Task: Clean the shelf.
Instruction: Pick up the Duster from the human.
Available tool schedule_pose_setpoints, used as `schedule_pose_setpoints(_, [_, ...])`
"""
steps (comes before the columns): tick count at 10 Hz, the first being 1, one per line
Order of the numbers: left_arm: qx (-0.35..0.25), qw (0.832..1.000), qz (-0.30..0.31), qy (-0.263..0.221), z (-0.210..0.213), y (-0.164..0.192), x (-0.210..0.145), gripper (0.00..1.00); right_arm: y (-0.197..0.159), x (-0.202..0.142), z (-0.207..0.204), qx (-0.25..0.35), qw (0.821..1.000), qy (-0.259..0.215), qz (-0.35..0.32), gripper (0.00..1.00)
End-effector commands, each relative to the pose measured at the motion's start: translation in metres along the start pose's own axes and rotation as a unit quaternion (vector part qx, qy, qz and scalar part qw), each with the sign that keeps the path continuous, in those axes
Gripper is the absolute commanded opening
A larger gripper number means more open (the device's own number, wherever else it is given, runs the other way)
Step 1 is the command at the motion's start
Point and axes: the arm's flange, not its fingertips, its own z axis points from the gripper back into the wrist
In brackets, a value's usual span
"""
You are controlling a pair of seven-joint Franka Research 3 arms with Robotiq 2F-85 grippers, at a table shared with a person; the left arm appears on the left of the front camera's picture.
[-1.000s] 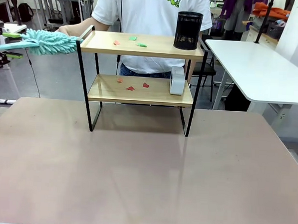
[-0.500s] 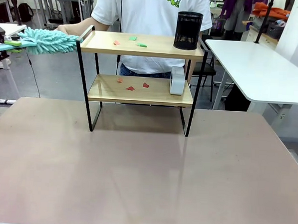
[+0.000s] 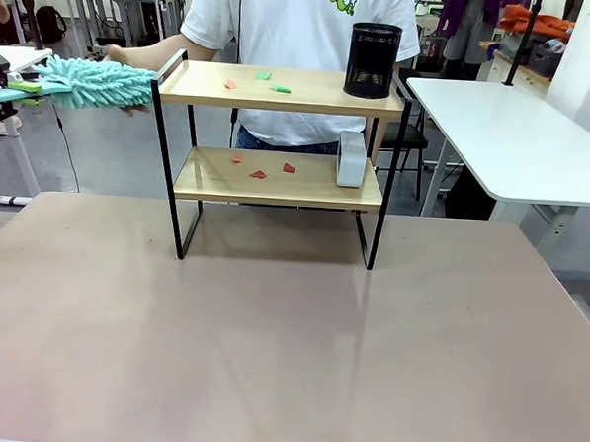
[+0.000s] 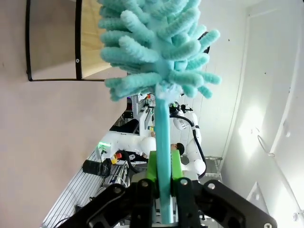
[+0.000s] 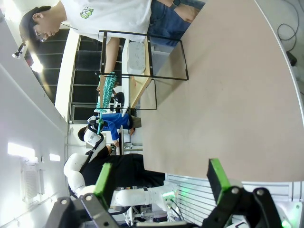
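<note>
Compared with a second ago, the teal duster (image 3: 99, 82) sits at about the same height and its handle runs flatter. The last half second brings almost no further shift, so the fluffy head hangs level with the top board of the shelf (image 3: 282, 88), just outside its left frame post. The left gripper (image 4: 164, 173) is clamped on the duster's flat handle, green pads pressed against both sides in the left wrist view, with the head pointing toward the shelf's end. The right gripper (image 5: 160, 176) is held well back over the table (image 3: 268, 358), its fingers spread wide with nothing between them. The shelf stands at the far middle of the table, in front of the person, whose forearm (image 3: 151, 47) reaches toward its upper left corner behind the duster head. Nothing has been swept yet. Red and green paper scraps (image 3: 263, 79) lie on the top board, and more red scraps (image 3: 260, 173) lie on the lower board. A black mesh cup (image 3: 373, 60) stands at the right end of the top board, and a small white device (image 3: 351, 158) stands on the lower one. The head seems to be at the right height, so the next step is probably a sideways sweep across the top board, stopping short of the cup.
</note>
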Motion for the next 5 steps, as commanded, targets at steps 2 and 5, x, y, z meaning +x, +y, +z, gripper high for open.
schedule_pose_setpoints(2, [0.044,0.991,-0.125,0.021,0.017,-0.027,-0.043,0.0,0.002,0.002,-0.001,0.014,1.0,-0.008,0.014,1.0])
schedule_pose_setpoints(5, [0.147,0.951,-0.27,-0.033,0.051,-0.042,-0.114,0.0,0.002,0.002,-0.001,0.014,1.0,-0.008,0.014,1.0])
